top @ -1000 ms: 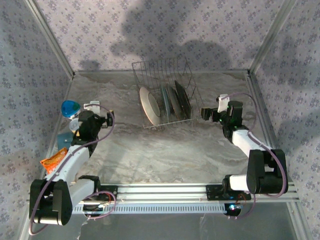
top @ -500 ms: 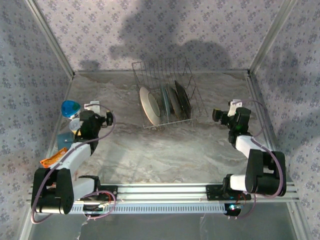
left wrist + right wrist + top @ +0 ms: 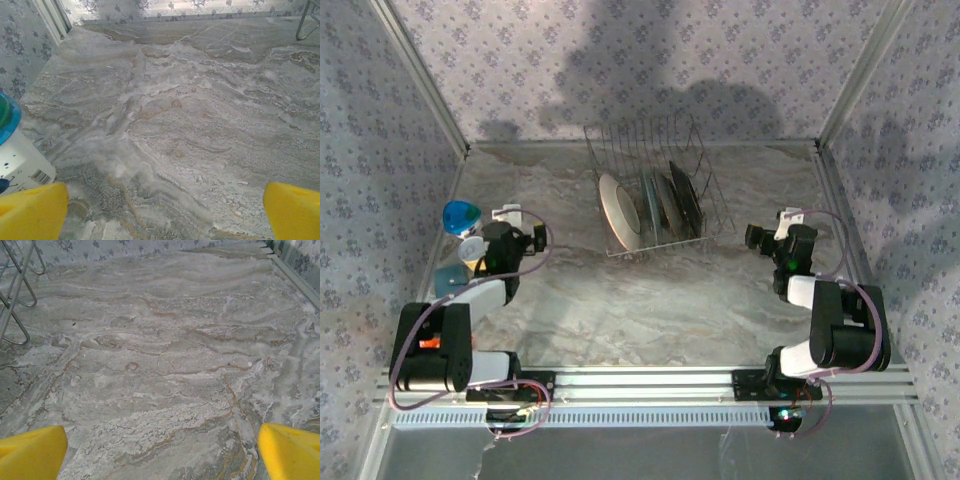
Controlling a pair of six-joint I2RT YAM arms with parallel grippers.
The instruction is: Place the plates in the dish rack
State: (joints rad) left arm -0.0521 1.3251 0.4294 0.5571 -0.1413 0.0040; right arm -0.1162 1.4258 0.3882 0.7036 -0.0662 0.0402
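Observation:
The wire dish rack (image 3: pixel 650 160) stands at the back middle of the table. Several plates stand on edge in it: a cream one (image 3: pixel 618 210) at the left, a pale teal one (image 3: pixel 653 200), a grey-green one (image 3: pixel 668 203) and a black one (image 3: pixel 686 198). My left gripper (image 3: pixel 535 238) hangs open over bare marble to the rack's left, its yellow fingertips (image 3: pixel 32 212) wide apart around nothing. My right gripper (image 3: pixel 755 237) is open too, right of the rack, with only tabletop between its fingertips (image 3: pixel 290 450). One rack foot (image 3: pixel 15 290) shows at the left edge of the right wrist view.
A blue cup (image 3: pixel 461 216) sits by the left wall, with a white container with a blue lid (image 3: pixel 15 150) close beside my left gripper. Patterned walls close in the table at the back and sides. The marble table (image 3: pixel 650 300) lies bare between the arms.
Both arms have come down a little. The right gripper has drawn rightward away from the rack, and the left gripper has stayed over about the same spot. Both stayed open.

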